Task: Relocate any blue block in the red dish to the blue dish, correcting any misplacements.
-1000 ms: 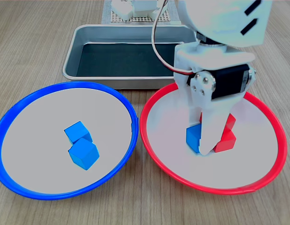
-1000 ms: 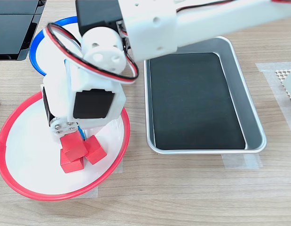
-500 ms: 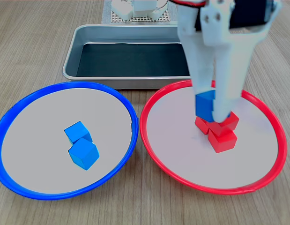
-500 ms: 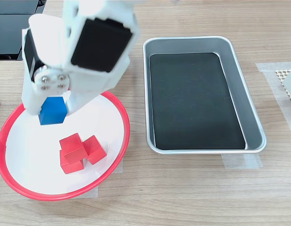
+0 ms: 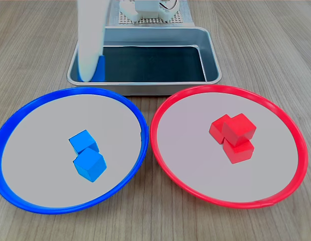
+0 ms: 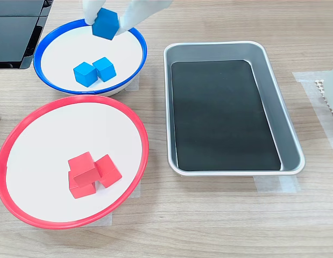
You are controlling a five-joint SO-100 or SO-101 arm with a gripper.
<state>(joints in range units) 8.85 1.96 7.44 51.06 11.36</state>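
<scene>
My gripper [image 6: 106, 24] is shut on a blue block [image 6: 106, 23], held in the air over the far edge of the blue dish [image 6: 38, 58] in the second exterior view. In the first exterior view the gripper [image 5: 92, 73] is a white blur at the upper left, above the tray's near left corner, and only a sliver of the held blue block [image 5: 99, 69] shows. Two more blue cubes [image 5: 87, 154] lie touching inside the blue dish [image 5: 70, 92]. The red dish [image 5: 225, 88] holds three red cubes [image 5: 233, 134] in a heap.
A rectangular metal tray [image 5: 145, 89] with a dark floor stands behind both dishes; in the second exterior view the tray [image 6: 231, 172] is at the right. The arm's base sits beyond the tray.
The gripper has lifted the blue block out of the red dish and carried it across to above the blue dish. The red cubes have stayed in place.
</scene>
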